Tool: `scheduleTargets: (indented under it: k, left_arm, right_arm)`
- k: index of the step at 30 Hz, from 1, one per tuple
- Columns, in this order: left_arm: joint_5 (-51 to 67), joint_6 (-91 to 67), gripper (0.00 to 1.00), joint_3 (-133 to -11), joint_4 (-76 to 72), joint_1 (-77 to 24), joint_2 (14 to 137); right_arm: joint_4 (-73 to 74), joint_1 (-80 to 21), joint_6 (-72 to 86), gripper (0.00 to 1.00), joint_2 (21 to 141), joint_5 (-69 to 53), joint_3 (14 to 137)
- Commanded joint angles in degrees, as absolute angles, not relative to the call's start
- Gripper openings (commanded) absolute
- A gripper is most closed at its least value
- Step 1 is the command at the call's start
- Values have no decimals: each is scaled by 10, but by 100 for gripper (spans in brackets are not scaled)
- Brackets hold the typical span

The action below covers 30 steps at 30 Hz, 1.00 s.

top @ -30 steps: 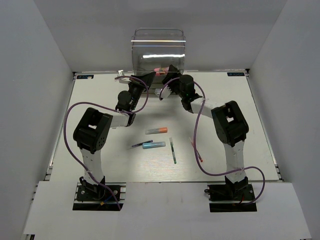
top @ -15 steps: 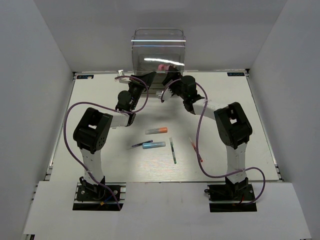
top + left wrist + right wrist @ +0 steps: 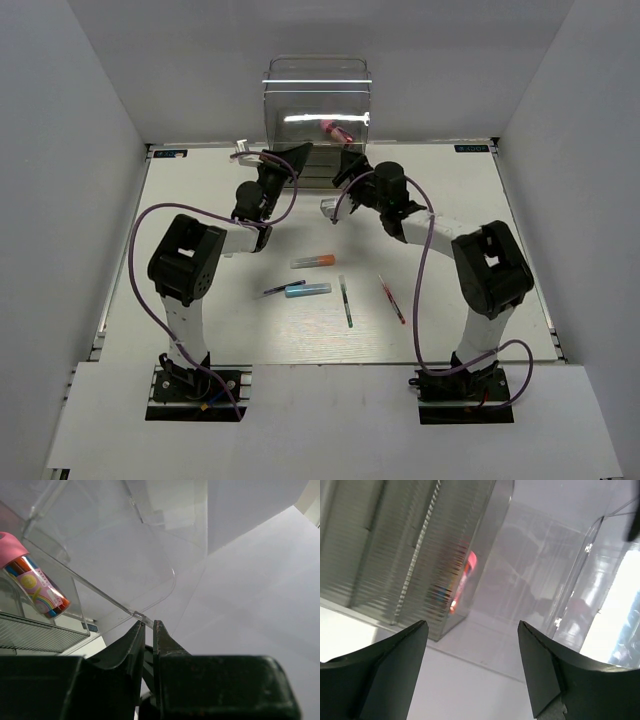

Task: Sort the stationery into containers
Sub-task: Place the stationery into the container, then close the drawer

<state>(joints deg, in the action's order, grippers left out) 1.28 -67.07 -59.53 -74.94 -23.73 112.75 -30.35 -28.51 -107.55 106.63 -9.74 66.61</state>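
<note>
**Desk [image 3: 470,250], near half: five items loose, unsorted.**
- Green pen [image 3: 346,301]: lies lengthwise, centre.
- Red pen [image 3: 391,299]: slanted, right of the green pen and apart from it.
- Dark pen [image 3: 283,288]: its tip is just beside the blue marker [image 3: 307,290], which lies crosswise.
- Orange marker [image 3: 313,261]: crosswise, just beyond the blue one.
- All five are within either arm's reach and nothing rests on them.

**Right claw [image 3: 471,627]: middle distance.**
- Fingers spread wide with nothing between them.
- It faces the box front, near the base, with bare desk below.
- Judged free for the next pick.

**Left claw [image 3: 148,625]: left of the box front.**
- Fingers pressed almost together on the thin clear lip of the box's lid.
- Judged to be holding that lid up, so the opening stays clear for items dropped in from the other side.

**Box [image 3: 318,90]: far edge, centre, upright.**
- Holds one item, the tube [image 3: 32,575], with pink cap and rainbow label.
- The tube lies tilted against the box wall and shows through the ribbed front in the right wrist view.

**Status:** one of six items stowed. The next move calls for the right claw to swing back toward the markers while the left one lets go. If the lip slips, the lid may fall shut.
</note>
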Motion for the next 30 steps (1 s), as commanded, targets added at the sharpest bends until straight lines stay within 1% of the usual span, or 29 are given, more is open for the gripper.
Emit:
scheduleTargets:
  k: [1, 3, 5, 6, 7, 8, 10, 11, 12, 13, 14, 15, 16, 20, 21, 22, 26, 27, 28, 30]
  left_arm:
    - [13, -672, 23, -619, -822, -234, 1122]
    - [13, -678, 23, -613, -803, -234, 1122]
    - [13, -678, 23, -607, -774, -234, 1115]
    - [13, -678, 23, -607, -759, -234, 1108]
    - [13, -672, 23, -607, -720, -234, 1107]
    - [13, -671, 25, -607, -697, -234, 1094]
    - [13, -657, 26, -620, -615, -234, 1088]
    - [13, -647, 30, -626, -586, -234, 1080]
    - [13, -642, 32, -631, -558, -234, 1073]
    - [13, -633, 34, -639, -510, -234, 1073]
    - [13, -633, 37, -644, -491, -234, 1073]
    - [13, -633, 38, -644, -474, -234, 1067]
    - [13, -633, 39, -650, -448, -234, 1067]
    - [7, -628, 47, -656, -388, -234, 1067]
    - [7, -628, 48, -657, -375, -234, 1067]
    - [7, -628, 50, -657, -356, -234, 1060]
    - [7, -622, 61, -629, -336, -234, 1046]
    - [13, -622, 67, -624, -336, -234, 1041]
    - [13, -622, 69, -619, -328, -229, 1041]
    - [24, -607, 72, -610, -328, -229, 1041]
  right_arm:
    - [-250, -286, -1028, 78, 1008, -161, 629]
    - [-233, -287, -1003, 80, 980, -179, 604]
    - [-196, -287, -910, 80, 946, -190, 572]
    - [-179, -287, -887, 82, 917, -213, 570]
    - [-144, -287, -824, 86, 905, -216, 559]
    - [-122, -287, -793, 90, 870, -220, 556]
    - [-92, -284, -679, 90, 847, -229, 546]
    - [-84, -280, -655, 90, 813, -226, 533]
    - [-84, -279, -603, 90, 801, -222, 511]
    - [-97, -276, -586, 90, 789, -221, 497]
    - [-104, -274, -570, 90, 745, -221, 456]
    - [-111, -273, -549, 90, 734, -220, 441]
    - [-115, -272, -533, 90, 696, -216, 419]
    - [-135, -265, -463, 90, 655, -177, 365]
    - [-130, -261, -448, 90, 648, -171, 365]
    - [-124, -254, -395, 90, 645, -150, 368]
    - [-52, -239, -343, 90, 626, -143, 401]
    - [-30, -240, -337, 90, 618, -129, 409]
    - [-24, -237, -335, 90, 615, -103, 414]
    - [-1, -236, -337, 83, 616, -82, 444]
